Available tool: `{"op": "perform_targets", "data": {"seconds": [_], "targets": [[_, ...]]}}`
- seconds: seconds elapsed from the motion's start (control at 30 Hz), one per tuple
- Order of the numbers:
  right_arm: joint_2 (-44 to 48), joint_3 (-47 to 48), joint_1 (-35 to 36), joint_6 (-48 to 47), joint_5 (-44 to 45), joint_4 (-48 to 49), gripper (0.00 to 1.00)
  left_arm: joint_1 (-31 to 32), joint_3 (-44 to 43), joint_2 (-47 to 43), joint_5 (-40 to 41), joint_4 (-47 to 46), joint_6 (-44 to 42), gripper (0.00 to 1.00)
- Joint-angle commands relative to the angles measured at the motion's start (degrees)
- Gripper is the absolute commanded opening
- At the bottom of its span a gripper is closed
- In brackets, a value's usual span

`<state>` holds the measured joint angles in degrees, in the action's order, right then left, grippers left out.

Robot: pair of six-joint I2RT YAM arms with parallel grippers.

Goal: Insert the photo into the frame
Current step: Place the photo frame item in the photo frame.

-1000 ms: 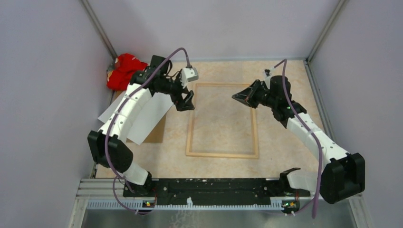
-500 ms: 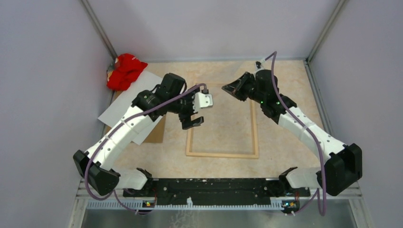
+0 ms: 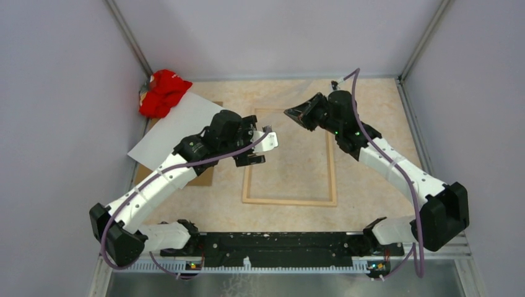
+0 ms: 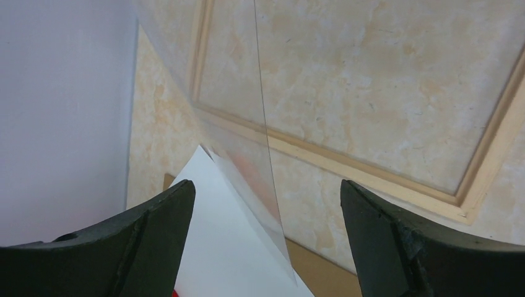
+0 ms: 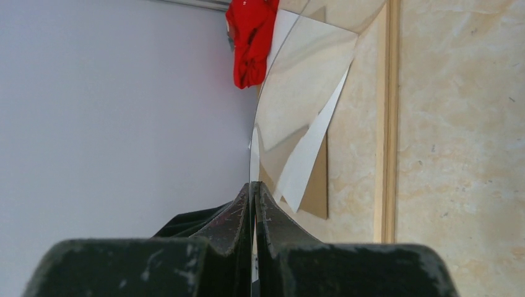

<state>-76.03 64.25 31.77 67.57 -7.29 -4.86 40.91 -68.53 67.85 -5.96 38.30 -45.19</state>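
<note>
left gripper point(image 3: 252, 147): jaws spread wide, holding nothing. It hangs over the frame's far-left corner.
left gripper, wrist view point(image 4: 266, 185): the edge of a clear sheet point(image 4: 229, 80) runs down between the two fingers. No contact with either finger can be seen.
right gripper point(image 3: 291, 114): jaws pressed together on the clear sheet, above the frame's far rail.
right gripper, wrist view point(image 5: 254, 185): the sheet point(image 5: 297, 80) rises from between the fingertips and bows slightly.
frame point(image 3: 289, 201): lies flat on the table point(image 3: 229, 204) between the arms. Only bare tabletop shows inside it.
photo point(image 3: 179, 124): lies whitish side up, left of the frame and apart from it, on a brown backing board point(image 3: 201, 176). It is skewed and overhangs the board.
red cloth point(image 3: 162, 91): bunched in the far-left corner, just beyond the photo.
hard to make out: from the top camera the clear sheet is only a faint sheen, and its outline cannot be traced.
cut off: the left arm covers the photo's near-right part, and the printed side is not visible.
</note>
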Motion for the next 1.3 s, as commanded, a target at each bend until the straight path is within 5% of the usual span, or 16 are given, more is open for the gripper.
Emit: {"op": "perform_targets", "data": {"seconds": [0.0, 0.13, 0.3, 0.6, 0.8, 1.27], "targets": [[0.36, -0.02, 0.62, 2.77, -2.00, 4.51, 0.00, 0.70, 0.09, 2.16, 5.41, -6.72, -1.13, 0.92], [1.70, -2.09, 0.62, 4.02, -1.97, 6.93, 0.00, 1.17, 0.64, 2.80, 5.19, -6.91, -0.85, 0.83], [3.57, -3.40, 0.65, 4.15, -1.83, 6.06, 0.00, 1.42, 2.08, 2.74, 7.34, -8.44, 0.35, 0.47], [7.78, -9.46, 0.40, 5.19, -2.23, 2.24, 0.54, 1.80, 7.62, 2.24, 11.83, -12.19, 1.78, 0.01], [13.08, -18.22, -3.24, 5.82, -3.96, 0.20, 0.80, 2.22, 9.68, 1.93, 9.50, -11.26, 2.37, 0.00], [21.17, -34.00, -14.36, 7.06, -6.83, -1.62, 0.92, 2.77, 11.00, 1.72, 3.13, -7.72, 7.47, 0.00]]}}
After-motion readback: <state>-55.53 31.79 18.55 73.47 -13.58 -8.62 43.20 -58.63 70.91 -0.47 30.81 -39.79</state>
